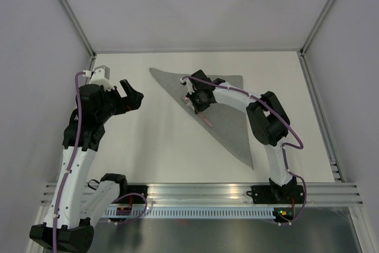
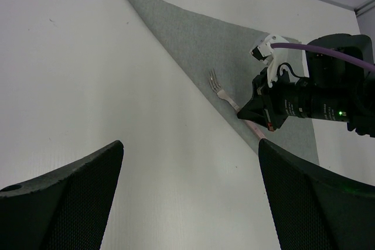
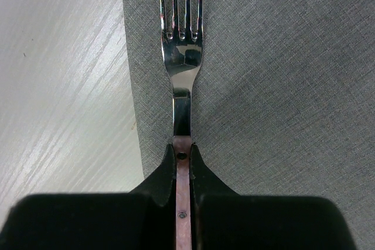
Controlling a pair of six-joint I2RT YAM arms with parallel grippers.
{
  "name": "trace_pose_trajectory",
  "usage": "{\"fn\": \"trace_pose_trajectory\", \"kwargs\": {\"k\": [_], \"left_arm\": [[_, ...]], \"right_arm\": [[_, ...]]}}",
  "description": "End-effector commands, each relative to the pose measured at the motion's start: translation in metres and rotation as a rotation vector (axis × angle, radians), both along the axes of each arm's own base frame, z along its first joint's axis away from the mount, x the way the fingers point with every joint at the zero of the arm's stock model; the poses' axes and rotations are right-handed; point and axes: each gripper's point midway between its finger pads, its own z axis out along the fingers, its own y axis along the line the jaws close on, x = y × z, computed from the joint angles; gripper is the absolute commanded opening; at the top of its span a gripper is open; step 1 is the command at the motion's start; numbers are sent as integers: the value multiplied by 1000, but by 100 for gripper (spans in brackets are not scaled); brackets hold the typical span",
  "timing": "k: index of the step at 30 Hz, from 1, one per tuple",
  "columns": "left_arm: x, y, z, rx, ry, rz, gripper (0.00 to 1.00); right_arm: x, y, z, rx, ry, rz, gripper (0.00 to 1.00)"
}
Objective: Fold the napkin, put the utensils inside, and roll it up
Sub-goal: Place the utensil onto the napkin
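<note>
Right claw (image 3: 182, 155) — jaws nearly closed, pinching the pink handle of the fork (image 3: 183, 57), whose tines point straight out ahead of the tips. Fork lies just inside the long slanted edge of the napkin (image 1: 228, 105). Napkin is a grey triangle toward the far edge of the bench (image 1: 148, 146), right of centre. Left claw (image 1: 132, 90) — spread wide, empty, near the left edge.
</note>
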Motion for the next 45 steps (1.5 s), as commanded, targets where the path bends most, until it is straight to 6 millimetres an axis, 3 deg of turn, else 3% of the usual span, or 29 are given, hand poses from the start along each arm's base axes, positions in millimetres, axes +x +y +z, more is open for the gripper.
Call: {"fn": "trace_pose_trajectory", "kwargs": {"k": [1,21,25,29,34,39,43,44,45], "left_arm": [[2,1,8,3,-24,0,100],[1,1,5,5,-18,-2,100],[1,0,4,3,-15,-7,100],[1,-1,3,2,-10,-12,100],[1,-3,4,-6,-12,-19,100],[2,-18,9,-53,-46,-93,100],[7,-44,10,-104,-92,-163,99],[10,-49,0,-98,-79,-155,99],[4,-74,-1,-89,-85,-218,99]], "right_arm": [[5,2,4,-16,-34,-5,1],[10,6,-1,-25,-41,21,1],[10,5,3,-24,-44,23,21],[11,6,14,-15,-61,28,34],[11,11,41,25,-80,36,45],[17,1,96,81,-155,19,50],[33,-38,130,154,-167,-69,51],[45,-65,141,174,-179,-127,51],[48,-80,141,186,-166,-158,51]]}}
